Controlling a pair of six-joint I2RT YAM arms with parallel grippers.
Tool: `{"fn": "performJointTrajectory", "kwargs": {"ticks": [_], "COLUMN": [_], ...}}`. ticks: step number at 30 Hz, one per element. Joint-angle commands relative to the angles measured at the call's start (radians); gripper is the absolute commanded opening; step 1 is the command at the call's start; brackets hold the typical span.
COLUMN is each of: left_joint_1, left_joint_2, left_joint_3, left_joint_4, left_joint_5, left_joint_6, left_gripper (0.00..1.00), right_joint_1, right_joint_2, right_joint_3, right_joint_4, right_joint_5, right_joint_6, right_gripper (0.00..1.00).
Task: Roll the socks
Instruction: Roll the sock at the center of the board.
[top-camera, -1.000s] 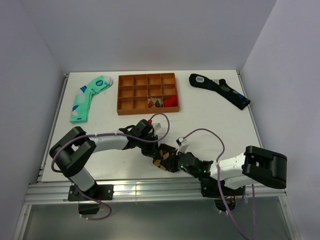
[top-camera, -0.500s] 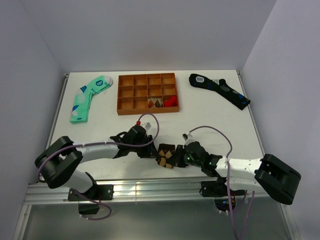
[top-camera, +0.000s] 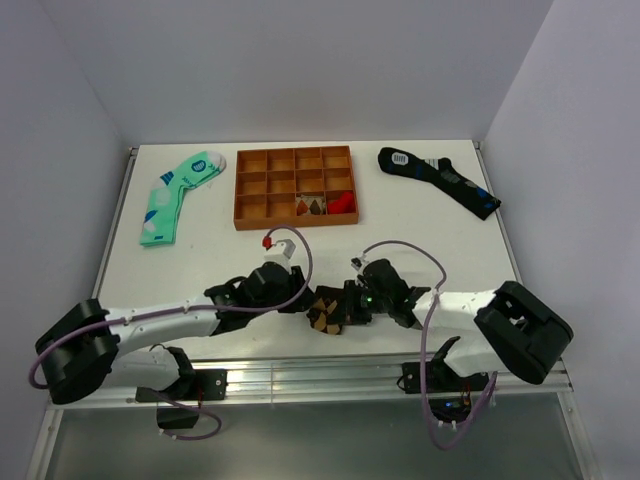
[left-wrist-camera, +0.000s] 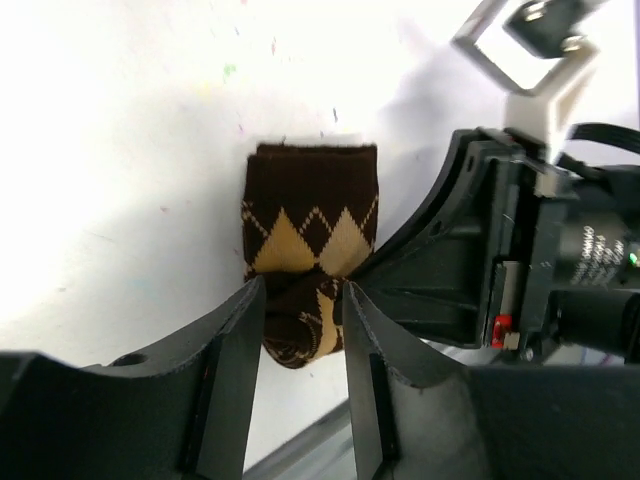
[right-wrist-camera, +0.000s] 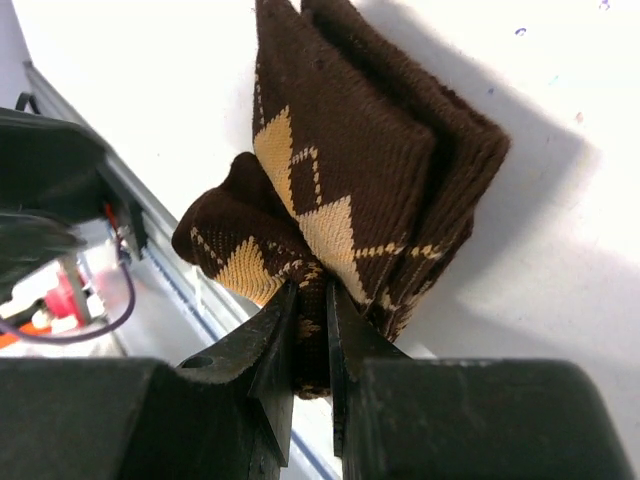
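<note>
The socks (top-camera: 328, 308) are a folded brown argyle bundle near the table's front edge, between my two grippers. My left gripper (top-camera: 304, 300) comes in from the left. In the left wrist view its jaws (left-wrist-camera: 298, 290) stand narrowly apart and empty above the bundle. My right gripper (top-camera: 350, 303) comes in from the right. In the right wrist view it (right-wrist-camera: 311, 290) is pinched shut on a fold of the socks (right-wrist-camera: 345, 160), which are lifted a little at that end.
An orange compartment tray (top-camera: 241, 190) holding small pieces stands at the back middle. A mint-green sock (top-camera: 175, 195) lies at the back left, a black-navy sock (top-camera: 440, 178) at the back right. The metal front rail (top-camera: 300, 375) runs just below the bundle.
The left gripper has risen, and the right gripper has barely moved. The socks have stayed in about the same place.
</note>
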Motion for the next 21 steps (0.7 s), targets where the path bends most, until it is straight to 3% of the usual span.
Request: {"fn": "performJointTrajectory", "kwargs": {"ticks": [1, 12, 21], "left_joint_1": [-0.034, -0.167, -0.224], "left_joint_2": [-0.071, -0.064, -0.022], "left_joint_3": [-0.051, -0.18, -0.263], "left_joint_4": [0.063, 0.356, 0.635], "left_joint_5": [-0.195, -0.374, -0.327], "left_joint_6": [0.056, 0.161, 0.269], "left_gripper": [0.43, 0.43, 0.46], "right_joint_1": [-0.051, -0.181, -0.214], "right_joint_2": [0.067, 0.191, 0.232], "right_joint_3": [0.006, 0.093, 0.2], "right_joint_4": [-0.162, -0.241, -0.42], "right_joint_5": [-0.075, -0.324, -0.322], "right_joint_6": [-0.095, -0.18, -0.245], "right_gripper": [0.18, 0.18, 0.17]}}
